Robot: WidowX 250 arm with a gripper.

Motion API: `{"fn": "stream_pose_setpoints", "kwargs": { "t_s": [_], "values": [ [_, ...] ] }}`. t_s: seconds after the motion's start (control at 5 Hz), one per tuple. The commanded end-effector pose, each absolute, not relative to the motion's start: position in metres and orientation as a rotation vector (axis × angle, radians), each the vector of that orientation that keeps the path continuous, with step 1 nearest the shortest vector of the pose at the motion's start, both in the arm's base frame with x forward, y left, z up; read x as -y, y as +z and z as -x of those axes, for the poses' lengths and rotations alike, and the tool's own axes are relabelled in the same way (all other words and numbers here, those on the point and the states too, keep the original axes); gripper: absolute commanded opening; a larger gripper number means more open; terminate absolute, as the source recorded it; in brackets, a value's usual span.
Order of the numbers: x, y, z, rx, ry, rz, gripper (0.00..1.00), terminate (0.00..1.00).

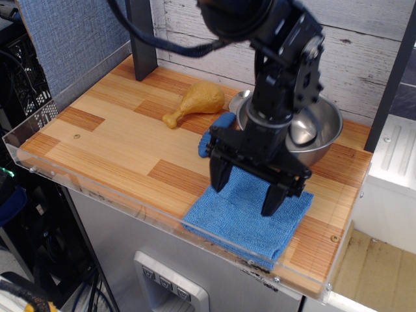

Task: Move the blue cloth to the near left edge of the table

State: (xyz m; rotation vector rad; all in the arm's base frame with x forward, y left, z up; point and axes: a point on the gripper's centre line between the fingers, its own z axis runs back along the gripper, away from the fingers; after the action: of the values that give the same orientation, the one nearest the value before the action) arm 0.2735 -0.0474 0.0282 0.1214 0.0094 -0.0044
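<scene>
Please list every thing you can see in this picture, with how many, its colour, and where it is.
blue cloth: one, medium blue, flat at the near right part of the table, under the gripper.
table: one, light and dark brown wood strips, clear rim.
steel bowl: one, silver, back right, partly behind the arm.
toy chicken leg: one, yellow-brown, back centre.
blue handle: one, blue, between the chicken leg and the cloth, partly hidden.
black post: one, black, back left.
gripper: one, black, open, fingers pointing down over the cloth.
</scene>
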Motion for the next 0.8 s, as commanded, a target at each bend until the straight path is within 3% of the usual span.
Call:
{"fn": "stream_pose_setpoints", "kwargs": {
  "t_s": [0.0, 0.4, 0.6],
  "values": [
    [0.039, 0.015, -0.275, -0.022, 0.026, -0.079, 1.0, 0.0],
    [0.022, -0.014, -0.248, -0.044, 0.032, -0.001, 1.0, 0.0],
    [0.011, -0.02, -0.24, -0.064, 0.036, -0.01, 1.0, 0.0]
  ]
}}
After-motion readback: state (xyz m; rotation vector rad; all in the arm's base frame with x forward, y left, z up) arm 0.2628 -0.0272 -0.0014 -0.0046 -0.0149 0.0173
